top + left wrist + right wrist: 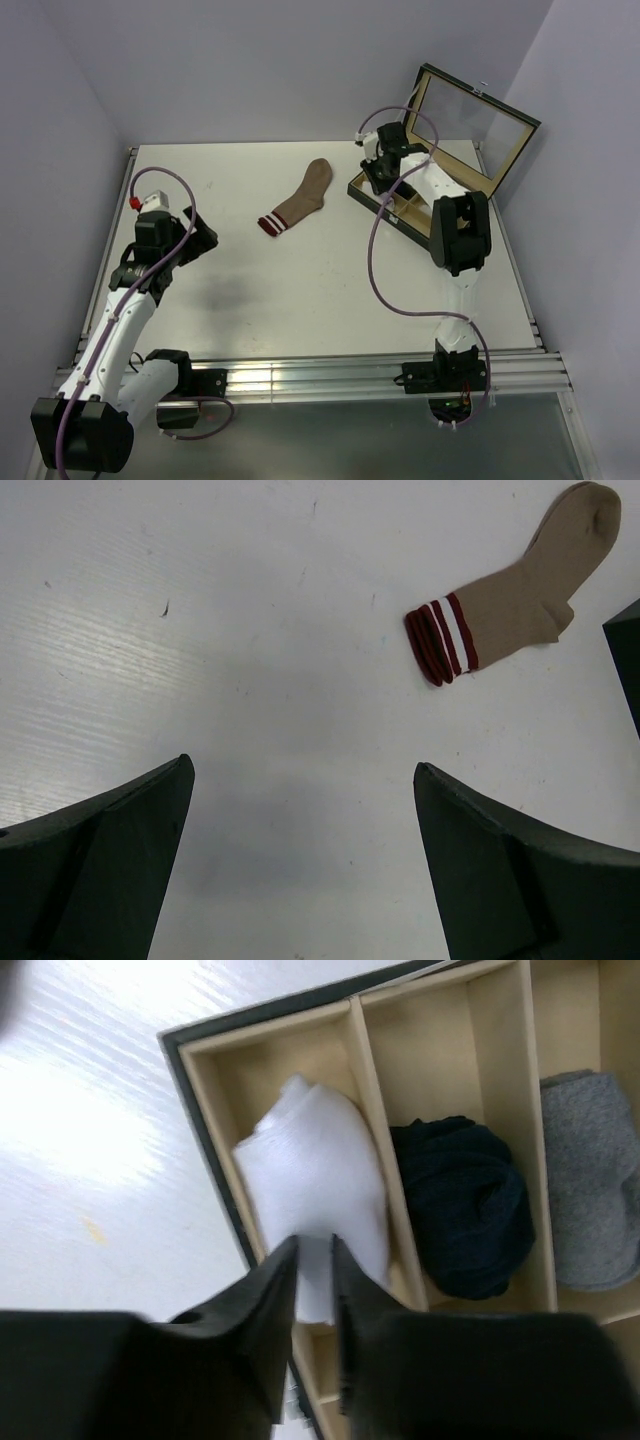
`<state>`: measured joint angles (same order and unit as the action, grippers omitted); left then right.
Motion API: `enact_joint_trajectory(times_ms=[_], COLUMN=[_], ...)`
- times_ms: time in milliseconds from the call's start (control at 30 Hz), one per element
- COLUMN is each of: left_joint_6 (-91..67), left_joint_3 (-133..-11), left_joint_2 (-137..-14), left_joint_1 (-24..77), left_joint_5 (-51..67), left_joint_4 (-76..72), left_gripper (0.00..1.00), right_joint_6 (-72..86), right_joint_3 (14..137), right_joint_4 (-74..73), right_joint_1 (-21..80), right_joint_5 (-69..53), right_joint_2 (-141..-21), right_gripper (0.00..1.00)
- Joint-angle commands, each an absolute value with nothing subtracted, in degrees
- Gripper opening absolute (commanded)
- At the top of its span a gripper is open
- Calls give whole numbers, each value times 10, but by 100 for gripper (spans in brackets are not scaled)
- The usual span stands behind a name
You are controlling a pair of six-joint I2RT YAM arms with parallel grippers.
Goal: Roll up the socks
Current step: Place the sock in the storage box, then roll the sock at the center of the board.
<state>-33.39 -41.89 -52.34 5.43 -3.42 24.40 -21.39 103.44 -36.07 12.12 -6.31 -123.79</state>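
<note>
Two socks: the white sock sits bundled in the end compartment of the box, pinched by the right hand. The tan sock lies flat on the tabletop, left of the box. Next compartments hold one black roll and one grey roll. The left hand is released.

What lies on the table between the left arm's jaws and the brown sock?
Only bare white table; the left wrist view shows nothing from the jaws to the brown sock.
</note>
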Motion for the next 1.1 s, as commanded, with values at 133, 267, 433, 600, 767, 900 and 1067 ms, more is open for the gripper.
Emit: enact_joint_trajectory(times_ms=[133,267,433,600,767,900,1067], left_joint_6=[-321,-324,-329,-333,-335,-335,-334], left_joint_3=[-420,-420,-422,-419,-418,-416,-416], left_joint_2=[-502,-483,-461,-449,-440,-439,-435], left_joint_1=[51,50,49,49,49,50,49], left_joint_5=[-30,-71,-112,-127,-132,-126,-125], left_joint_4=[228,243,252,256,257,256,255], left_gripper=[97,98,99,99,99,100,100], right_joint_6=[-117,-30,26,61,65,84,91], right_joint_3=[997,979,989,1040,1079,1091,1083], right_joint_4=[-286,-245,-203,-185,-163,-145,-158], right_joint_1=[154,212,309,369,420,437,449], right_joint_5=[-129,-97,-65,-49,-18,-8,-6], right_joint_2=[-1073,-1073,-1125,-1208,-1280,-1321,-1344], right_gripper=[44,48,49,50,52,52,52])
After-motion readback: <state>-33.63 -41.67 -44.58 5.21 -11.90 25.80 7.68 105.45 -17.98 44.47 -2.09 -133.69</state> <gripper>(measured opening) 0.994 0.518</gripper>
